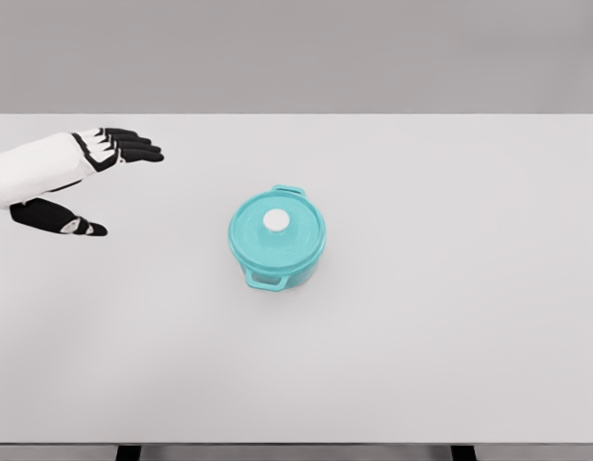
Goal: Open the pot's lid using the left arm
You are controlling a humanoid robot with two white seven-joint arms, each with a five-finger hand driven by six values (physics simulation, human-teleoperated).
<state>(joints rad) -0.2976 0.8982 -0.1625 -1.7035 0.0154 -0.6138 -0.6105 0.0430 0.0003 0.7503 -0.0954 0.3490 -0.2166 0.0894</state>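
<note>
- One view only, from the head camera, set high and looking steeply down at the white bench (450,317).
- It faces toward twelve o'clock, where the bench's far edge meets a grey wall (296,53).
- Middling distance: nearly the whole benchtop fits in frame.

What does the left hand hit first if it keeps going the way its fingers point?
Probably the pot: the left hand points right, along the far part of the table, and its thumb is in line with the pot. Height above the table is unclear from one view.
</note>
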